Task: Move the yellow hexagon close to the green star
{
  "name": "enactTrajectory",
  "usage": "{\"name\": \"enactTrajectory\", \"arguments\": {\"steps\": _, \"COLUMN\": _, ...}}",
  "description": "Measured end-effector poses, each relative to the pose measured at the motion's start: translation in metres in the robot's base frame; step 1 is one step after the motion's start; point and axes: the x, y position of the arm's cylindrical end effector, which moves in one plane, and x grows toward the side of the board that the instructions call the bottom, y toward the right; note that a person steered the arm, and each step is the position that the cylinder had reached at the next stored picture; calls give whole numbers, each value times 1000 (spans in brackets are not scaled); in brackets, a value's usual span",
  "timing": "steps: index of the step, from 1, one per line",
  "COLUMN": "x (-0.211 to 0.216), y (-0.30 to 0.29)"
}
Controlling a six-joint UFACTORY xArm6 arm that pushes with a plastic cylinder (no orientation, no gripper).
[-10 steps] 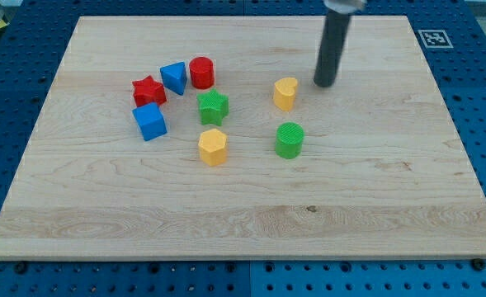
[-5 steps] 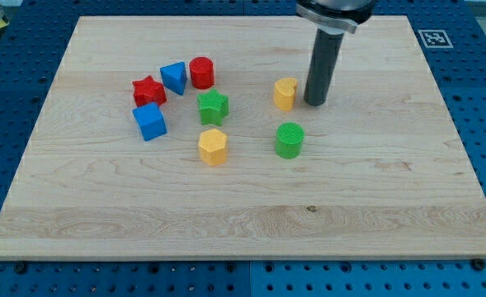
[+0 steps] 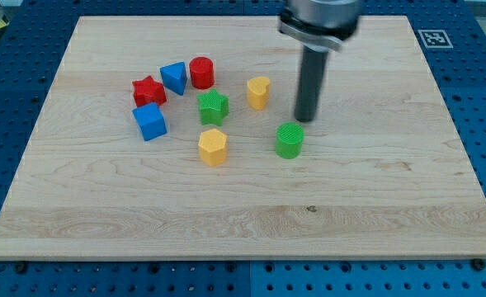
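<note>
The yellow hexagon (image 3: 213,147) sits on the wooden board (image 3: 375,190), just below the green star (image 3: 213,106), a small gap between them. My tip (image 3: 305,120) stands right of both, just above the green cylinder (image 3: 290,140) and right of a yellow heart-like block (image 3: 259,92). The tip touches no block.
A red star (image 3: 148,90), a blue triangular block (image 3: 174,77) and a red cylinder (image 3: 201,73) cluster at the view's upper left. A blue cube (image 3: 150,122) lies below them, left of the green star.
My tip has moved down and to the left. The yellow heart-like block has slid left, closer to the green star. The yellow hexagon has not moved.
</note>
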Motion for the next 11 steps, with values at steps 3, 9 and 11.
{"name": "enactTrajectory", "arguments": {"steps": 3, "x": 93, "y": 46}}
{"name": "enactTrajectory", "arguments": {"steps": 9, "x": 53, "y": -58}}
{"name": "enactTrajectory", "arguments": {"steps": 11, "x": 64, "y": -70}}
